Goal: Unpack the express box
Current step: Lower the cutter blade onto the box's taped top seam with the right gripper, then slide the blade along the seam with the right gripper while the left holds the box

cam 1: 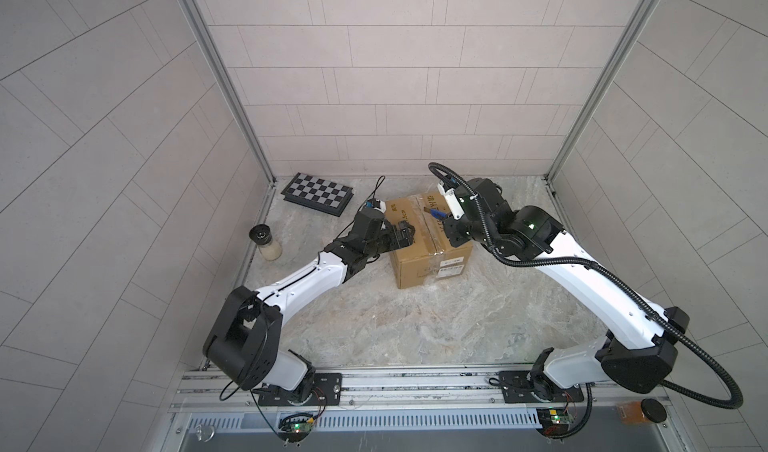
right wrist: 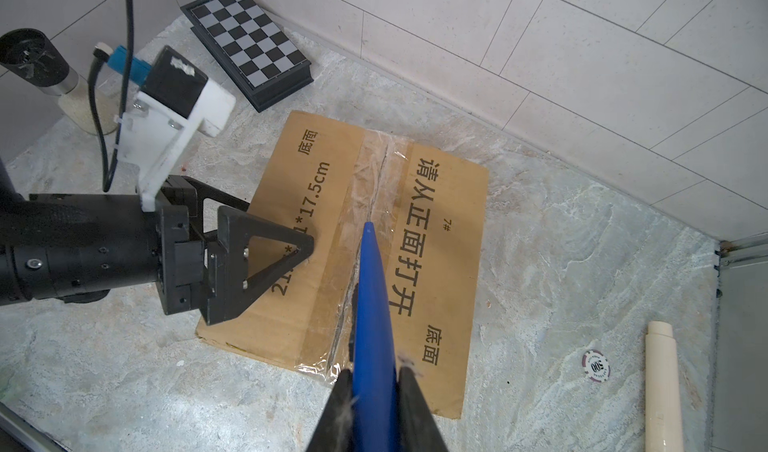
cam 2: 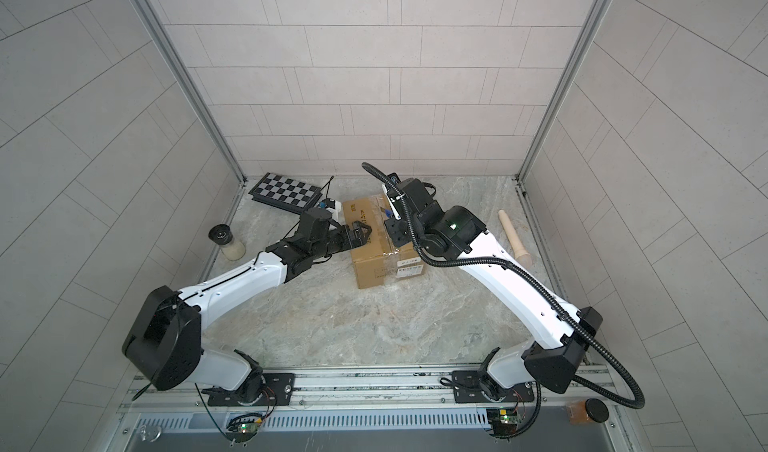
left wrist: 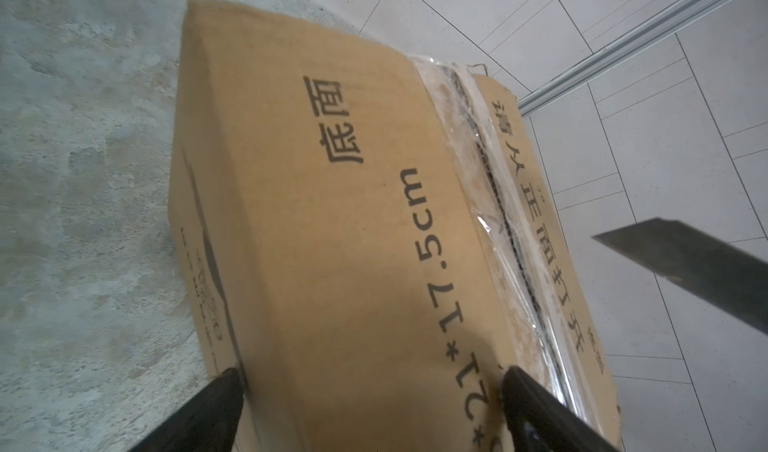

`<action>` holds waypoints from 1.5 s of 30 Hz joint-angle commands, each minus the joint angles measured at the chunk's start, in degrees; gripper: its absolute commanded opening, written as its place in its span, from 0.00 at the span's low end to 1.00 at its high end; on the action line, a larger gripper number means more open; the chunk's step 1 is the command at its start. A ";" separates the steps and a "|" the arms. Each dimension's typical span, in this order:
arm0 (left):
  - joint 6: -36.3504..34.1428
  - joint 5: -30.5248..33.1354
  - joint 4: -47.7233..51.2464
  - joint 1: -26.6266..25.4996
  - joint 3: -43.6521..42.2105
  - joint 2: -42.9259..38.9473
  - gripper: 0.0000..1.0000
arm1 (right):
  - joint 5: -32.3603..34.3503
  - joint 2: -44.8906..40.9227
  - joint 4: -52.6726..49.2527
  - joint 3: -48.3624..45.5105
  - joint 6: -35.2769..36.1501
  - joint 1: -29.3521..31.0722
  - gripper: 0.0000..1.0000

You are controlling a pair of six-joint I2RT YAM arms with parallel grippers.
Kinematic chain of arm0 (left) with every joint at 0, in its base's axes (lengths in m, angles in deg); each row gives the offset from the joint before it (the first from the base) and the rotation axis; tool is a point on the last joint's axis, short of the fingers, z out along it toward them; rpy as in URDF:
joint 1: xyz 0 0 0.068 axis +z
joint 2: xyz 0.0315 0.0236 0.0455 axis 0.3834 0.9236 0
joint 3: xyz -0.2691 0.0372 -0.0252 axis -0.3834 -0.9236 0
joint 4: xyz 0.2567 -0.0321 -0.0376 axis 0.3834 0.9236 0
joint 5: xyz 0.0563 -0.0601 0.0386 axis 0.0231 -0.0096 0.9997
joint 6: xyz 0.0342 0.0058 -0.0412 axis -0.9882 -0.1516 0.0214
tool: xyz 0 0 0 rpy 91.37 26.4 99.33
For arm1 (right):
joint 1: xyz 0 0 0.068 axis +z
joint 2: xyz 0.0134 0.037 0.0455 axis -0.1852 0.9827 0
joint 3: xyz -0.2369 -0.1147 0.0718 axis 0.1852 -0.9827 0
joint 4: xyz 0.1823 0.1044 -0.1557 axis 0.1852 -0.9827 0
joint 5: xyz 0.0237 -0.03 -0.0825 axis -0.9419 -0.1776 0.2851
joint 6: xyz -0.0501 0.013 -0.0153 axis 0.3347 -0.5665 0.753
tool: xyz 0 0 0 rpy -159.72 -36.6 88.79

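The express box (cam 1: 428,254) is a brown carton with black print, and it stands on the stone table in both top views (cam 2: 376,265). Wrinkled clear tape (right wrist: 376,188) runs along its top seam, where a dark gap shows. My left gripper (left wrist: 372,377) is open over the top's left flap (left wrist: 332,221). One fingertip (left wrist: 230,381) lies at the box's edge, the other near the seam. My right gripper (right wrist: 374,375) is shut on a blue tool (right wrist: 372,304). The tool's tip points down at the seam, mid-length. Both grippers show in a top view (cam 1: 409,235) (cam 1: 446,223).
A flat checkered board case (cam 1: 318,196) lies behind the box on the left. A black-lidded jar (cam 1: 266,244) stands by the left wall. To the right of the box are a cream wooden roller (cam 2: 515,235) and a poker chip (right wrist: 596,366). Tiled walls enclose three sides.
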 commanded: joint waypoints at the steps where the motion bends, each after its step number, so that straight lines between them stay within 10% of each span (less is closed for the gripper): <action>1: 1.28 4.28 5.67 -0.74 1.03 1.03 1.00 | 2.60 0.79 -1.41 1.26 -0.48 0.72 0.00; 45: 7.54 2.14 0.76 -2.25 -3.38 -1.42 0.96 | 2.00 5.87 1.47 -0.68 0.88 2.61 0.00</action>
